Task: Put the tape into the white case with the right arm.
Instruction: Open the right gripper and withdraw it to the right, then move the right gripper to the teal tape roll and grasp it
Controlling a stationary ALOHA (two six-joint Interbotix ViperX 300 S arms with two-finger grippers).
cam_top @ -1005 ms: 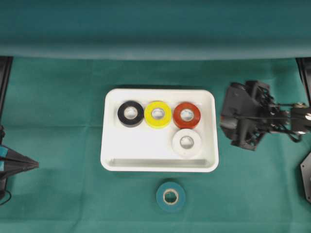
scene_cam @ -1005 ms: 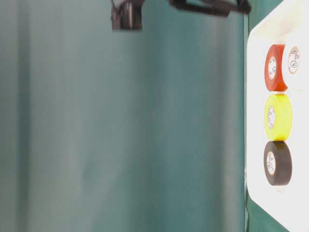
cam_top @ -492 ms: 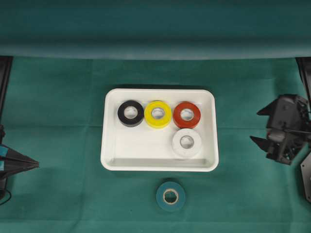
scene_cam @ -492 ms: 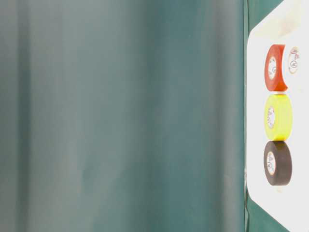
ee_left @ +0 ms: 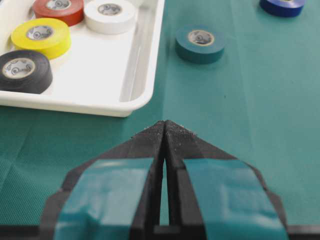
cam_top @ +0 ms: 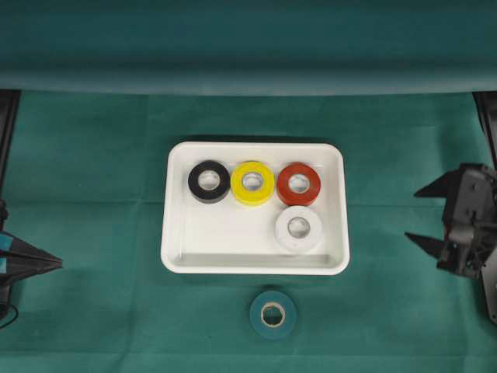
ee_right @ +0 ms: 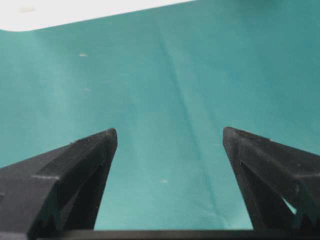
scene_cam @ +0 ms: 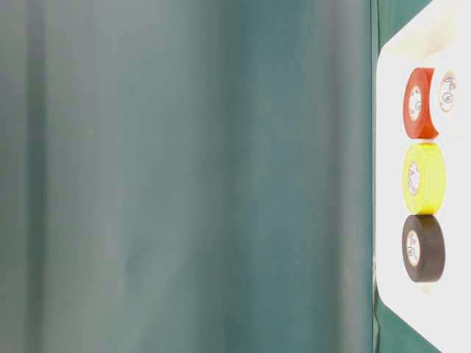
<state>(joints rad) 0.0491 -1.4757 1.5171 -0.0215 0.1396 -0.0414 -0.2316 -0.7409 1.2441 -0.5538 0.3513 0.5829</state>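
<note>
Four rolls of tape, black [cam_top: 208, 181], yellow [cam_top: 251, 183], red [cam_top: 298, 184] and white [cam_top: 298, 228], are seen lying flat inside the white case [cam_top: 177, 256], a glossy shallow tray with rounded corners and a raised rim. A teal roll [cam_top: 272, 314] is left on the green cloth of the counter [cam_top: 93, 155], just outside the case's near rim, and a blue roll [ee_left: 281, 6] is glimpsed beyond it in the left wrist view. The right claw [cam_top: 433, 215] is held at the right edge of the scene, well apart from the teal roll, its two pointed black fingers spread wide with nothing between them. The left claw [ee_left: 164, 131], patched in light blue, is pressed together and parked at the left edge. The teal roll is judged the next to be fetched: it would best be approached from above, straddled across its smooth rounded wall, then lifted clear of the rim and set down in the bare front-left part of the case.
</note>
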